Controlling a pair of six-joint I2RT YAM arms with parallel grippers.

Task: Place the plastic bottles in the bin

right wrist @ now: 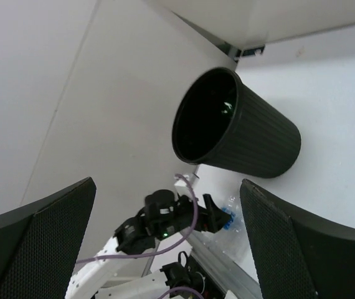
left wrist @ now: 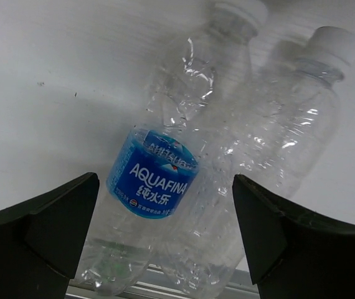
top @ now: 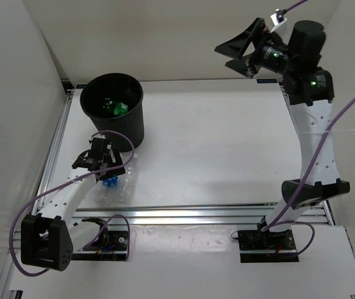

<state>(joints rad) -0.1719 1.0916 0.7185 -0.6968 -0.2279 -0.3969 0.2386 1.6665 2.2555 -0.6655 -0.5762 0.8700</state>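
Note:
The black bin (top: 127,128) stands at the table's far left, with a green bottle (top: 118,108) inside; it also shows in the right wrist view (right wrist: 252,137). Two clear plastic bottles lie side by side near the front left edge, one with a blue label (left wrist: 156,177) and one plain (left wrist: 277,137). My left gripper (top: 110,169) hovers over them, open, its fingers either side of both bottles (left wrist: 165,187) without touching. My right gripper (top: 243,53) is raised high at the back right, open and empty (right wrist: 168,184). A second blue-labelled bottle is not visible.
An aluminium rail (top: 190,215) runs along the table's front edge, just beyond the bottles' bases. White walls enclose the left and back. The left arm (right wrist: 159,218) shows in the right wrist view.

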